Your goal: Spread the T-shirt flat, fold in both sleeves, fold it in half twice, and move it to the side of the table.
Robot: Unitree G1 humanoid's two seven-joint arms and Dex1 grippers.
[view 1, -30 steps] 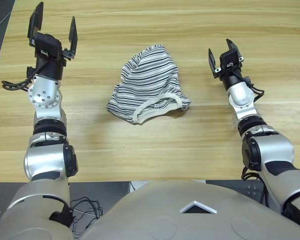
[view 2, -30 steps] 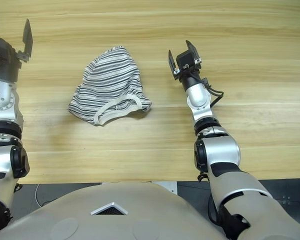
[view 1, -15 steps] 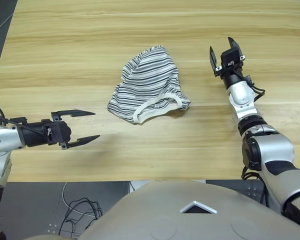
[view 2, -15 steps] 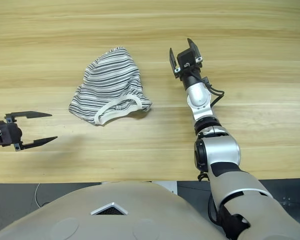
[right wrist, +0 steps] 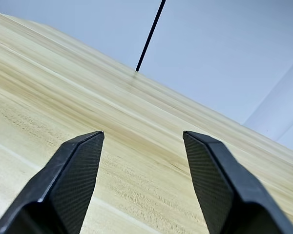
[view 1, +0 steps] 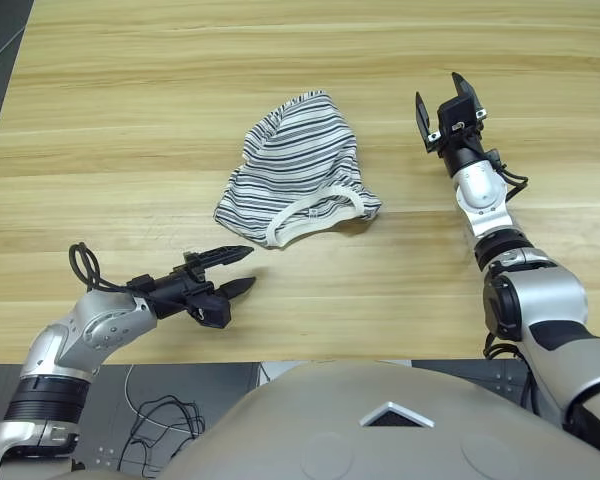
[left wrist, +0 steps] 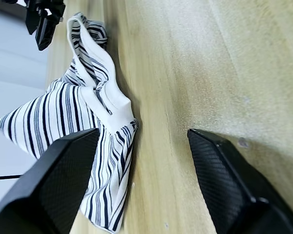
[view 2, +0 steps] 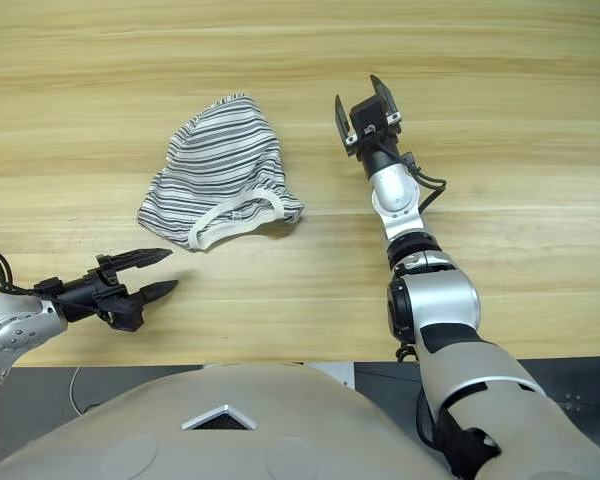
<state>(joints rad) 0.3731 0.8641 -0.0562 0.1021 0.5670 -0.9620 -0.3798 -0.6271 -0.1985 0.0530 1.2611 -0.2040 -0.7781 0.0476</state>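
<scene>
A black-and-white striped T-shirt lies crumpled in a heap in the middle of the wooden table, its white collar band facing the near edge. My left gripper is open, low over the table near the front edge, pointing toward the shirt's collar without touching it. My right gripper is open, held to the right of the shirt, its fingers empty over bare wood.
Bare wood surrounds the shirt on all sides. Dark floor with cables lies past the table's left edge, and the front edge runs close under both arms.
My left arm has swung down from the far left of the table to the front edge and now points low at the shirt. The right gripper and the shirt stay put.
</scene>
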